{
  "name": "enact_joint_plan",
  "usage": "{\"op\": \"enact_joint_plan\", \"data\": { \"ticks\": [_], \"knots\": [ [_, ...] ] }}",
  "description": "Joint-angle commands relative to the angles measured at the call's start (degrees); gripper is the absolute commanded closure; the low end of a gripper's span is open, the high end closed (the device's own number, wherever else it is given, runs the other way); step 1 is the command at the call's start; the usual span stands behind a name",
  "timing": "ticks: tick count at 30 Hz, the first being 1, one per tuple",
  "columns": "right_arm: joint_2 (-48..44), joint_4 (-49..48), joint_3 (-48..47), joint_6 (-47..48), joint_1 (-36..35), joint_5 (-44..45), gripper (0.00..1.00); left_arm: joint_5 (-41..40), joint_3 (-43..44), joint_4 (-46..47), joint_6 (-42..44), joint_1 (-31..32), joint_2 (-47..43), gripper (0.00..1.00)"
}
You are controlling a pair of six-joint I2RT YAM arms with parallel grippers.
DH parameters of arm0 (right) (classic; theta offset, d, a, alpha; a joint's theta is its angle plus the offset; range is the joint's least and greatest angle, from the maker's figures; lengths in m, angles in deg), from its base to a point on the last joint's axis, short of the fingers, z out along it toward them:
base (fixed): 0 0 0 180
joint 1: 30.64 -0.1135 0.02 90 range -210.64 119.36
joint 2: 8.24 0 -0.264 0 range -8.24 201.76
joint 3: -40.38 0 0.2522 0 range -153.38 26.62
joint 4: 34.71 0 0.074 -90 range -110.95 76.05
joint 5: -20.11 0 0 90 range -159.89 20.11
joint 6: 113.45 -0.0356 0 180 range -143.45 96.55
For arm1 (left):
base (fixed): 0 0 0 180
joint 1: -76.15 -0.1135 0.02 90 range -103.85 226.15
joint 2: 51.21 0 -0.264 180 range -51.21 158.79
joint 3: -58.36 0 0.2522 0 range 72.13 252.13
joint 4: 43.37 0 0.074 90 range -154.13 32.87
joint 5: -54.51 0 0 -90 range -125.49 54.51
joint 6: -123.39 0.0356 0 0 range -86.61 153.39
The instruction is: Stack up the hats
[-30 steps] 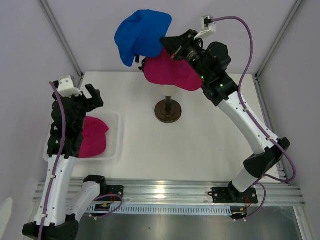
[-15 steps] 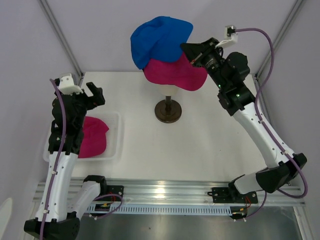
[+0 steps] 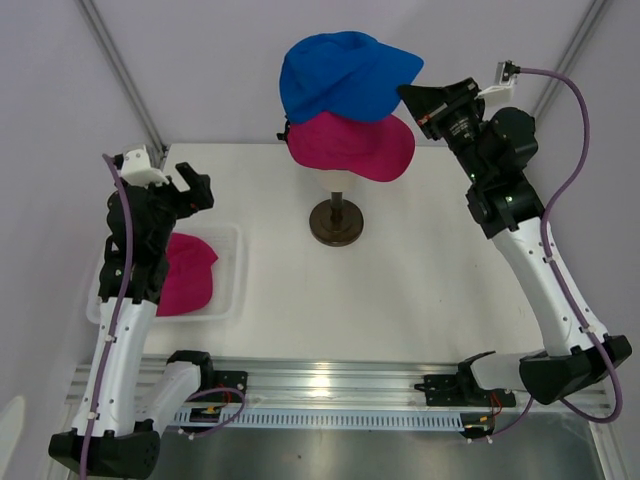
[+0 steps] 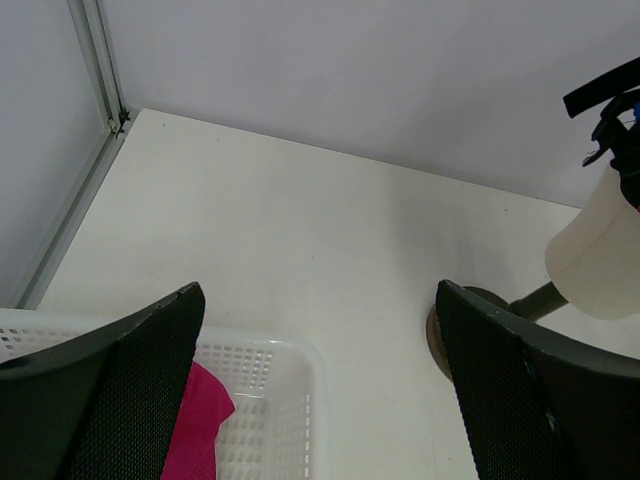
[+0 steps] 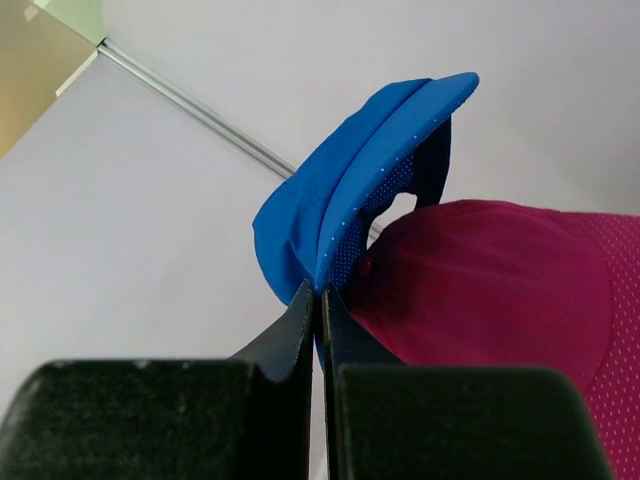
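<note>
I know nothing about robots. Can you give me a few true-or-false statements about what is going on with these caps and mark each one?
1. The right hand is pinching the blue cap. True.
2. The blue cap lies in the white basket. False: it is held up over the magenta cap. The basket holds a second magenta cap.
3. The left hand is open and holds nothing. True.
4. The mannequin head is bare. False: it wears the magenta cap.
</note>
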Motion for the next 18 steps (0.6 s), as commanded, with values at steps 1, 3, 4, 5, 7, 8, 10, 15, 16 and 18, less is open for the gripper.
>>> {"op": "enact_joint_plan", "data": {
  "ticks": [1,3,4,5,7,8,10,15,16,18],
  "knots": [
    [-2.8,6.1,-1.5,-4.7,1.1,-1.5,1.0,1.5,-0.2,1.8,-1.1,-0.7,0.1,0.01],
    [-3.3,8.1,-0.9,-5.1,1.7,-2.5,1.0,1.8,-0.3,2.0,-1.0,-0.7,0.1,0.01],
    [-3.9,8.5,-0.2,-6.4,2.4,-3.3,1.0,1.9,-0.5,2.1,-1.1,-0.7,0.2,0.01],
    [-4.2,8.3,1.3,-7.1,2.9,-4.4,1.0,2.1,-0.6,2.3,-1.1,-0.7,0.1,0.01],
    [-4.7,7.8,2.8,-8.2,3.4,-7.1,1.0,2.5,-1.1,2.5,-1.2,-0.7,0.1,0.0],
    [-5.1,7.6,3.4,-8.6,3.7,-7.9,1.0,2.6,-1.2,2.6,-1.2,-0.7,0.1,0.01],
    [-5.1,7.4,4.3,-8.6,3.8,-10.6,1.0,2.9,-1.6,2.9,-1.2,-0.7,0.1,0.0],
    [-3.2,7.0,3.5,-9.1,5.9,-18.6,1.0,3.6,-2.1,3.6,-1.8,-0.7,0.1,0.01],
    [-2.8,7.4,3.5,-9.0,6.3,-19.3,1.0,3.6,-2.2,3.7,-1.9,-0.7,0.1,0.0],
    [-2.1,8.3,4.2,-8.7,7.9,-20.6,1.0,3.6,-2.4,3.8,-1.9,-0.7,0.1,0.0]
  ]
}}
